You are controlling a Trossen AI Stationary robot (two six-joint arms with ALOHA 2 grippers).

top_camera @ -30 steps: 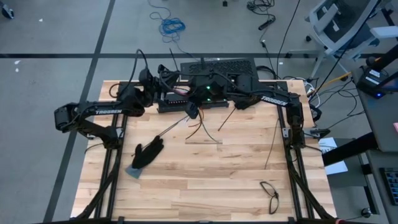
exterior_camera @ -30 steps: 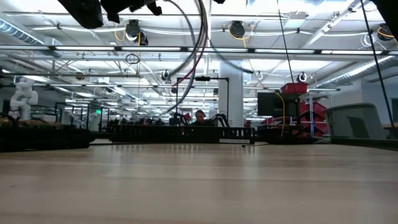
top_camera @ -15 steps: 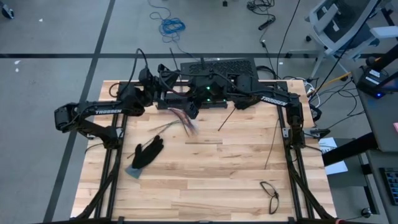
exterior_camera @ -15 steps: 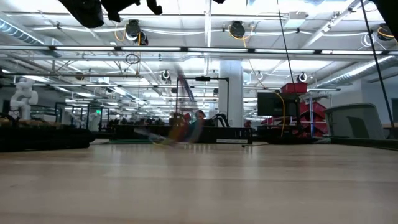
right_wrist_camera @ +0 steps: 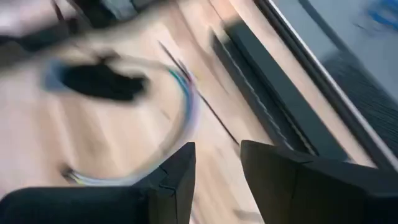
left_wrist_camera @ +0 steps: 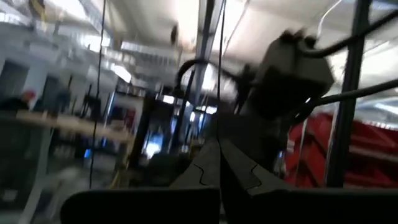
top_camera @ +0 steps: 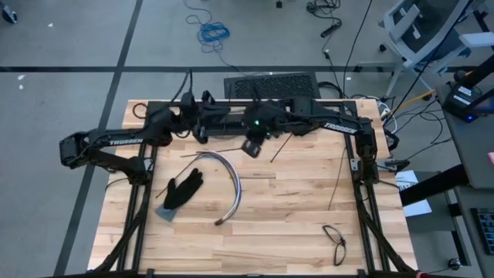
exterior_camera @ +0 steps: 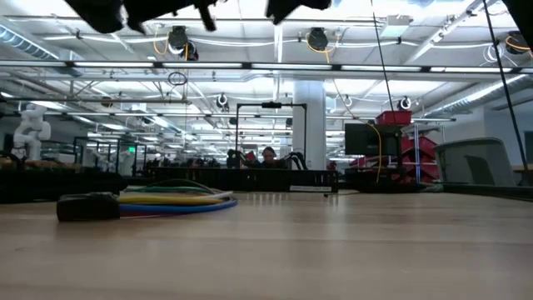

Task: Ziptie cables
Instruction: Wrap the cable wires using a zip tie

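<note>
The cables, a bundle of thin coloured wires, lie flat on the wooden table in one arc with thin black strips touching them at the far end. In the low view the cables end in a black piece at the left. My right gripper hangs above the arc's far end, tipped downward and open; between its fingers there is only the table, with the cables farther off. My left gripper is up by the far edge, and in its wrist view the left gripper is shut, empty and pointing up into the room.
A black glove lies on a blue pad left of the cables. Thin straight black strips lie right of centre, a small black wire loop at the near right. A long black bar lines the far edge, with a black mesh panel beyond it.
The cables hung in a loop in the air under the grippers. They have dropped and now lie spread in an arc on the table. My right gripper has tipped further downward and come slightly toward the near edge. My left gripper has tipped upward.
</note>
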